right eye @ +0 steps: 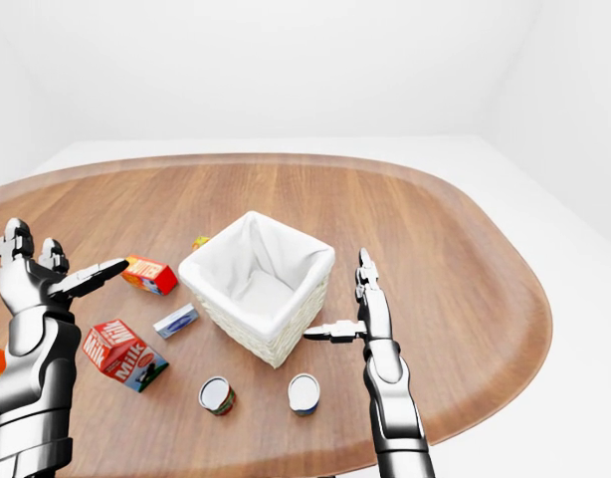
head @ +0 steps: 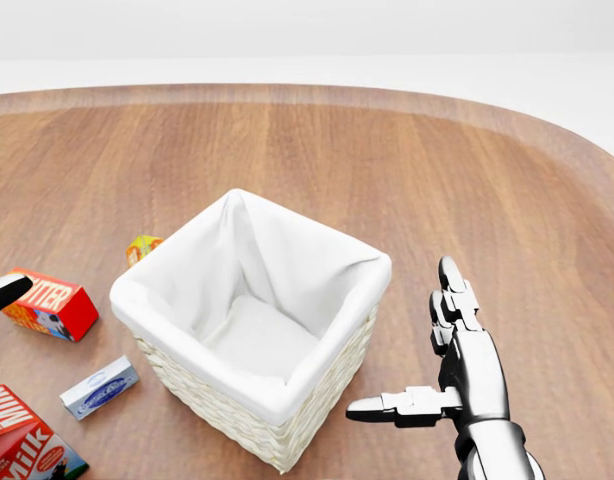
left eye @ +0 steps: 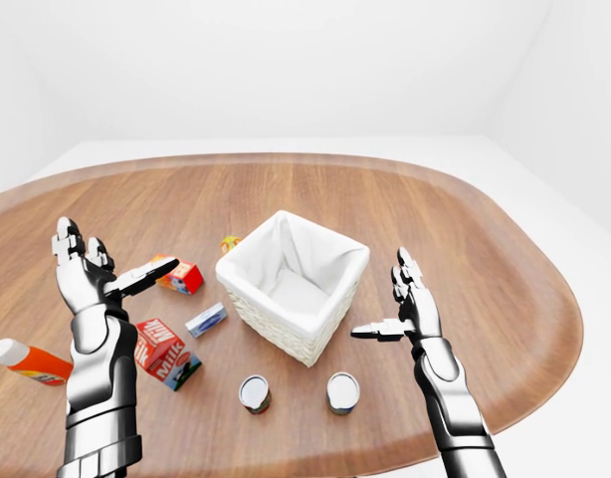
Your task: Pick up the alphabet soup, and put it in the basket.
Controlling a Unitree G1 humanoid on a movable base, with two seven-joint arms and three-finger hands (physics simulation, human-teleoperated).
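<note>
Two cans stand upright on the wooden table below the basket in the left-eye view, the left can (left eye: 254, 392) and the right can (left eye: 342, 391). I see only their lids and part of their sides, so I cannot tell which is the alphabet soup. The head view does not show either can. The white-lined wicker basket (head: 212, 415) holds nothing. My right hand (head: 412, 345) hovers open to the right of the basket, thumb pointing left, above and apart from the right can. My left hand (left eye: 111, 254) is raised open at the left, holding nothing.
Left of the basket lie a milk carton (left eye: 164, 354), a butter box (left eye: 181, 276), a small blue-and-white box (left eye: 206, 320) and a small orange box (left eye: 229, 242). An orange bottle (left eye: 22, 360) lies at the far left. The table's rounded edge (left eye: 544, 373) curves past my right arm.
</note>
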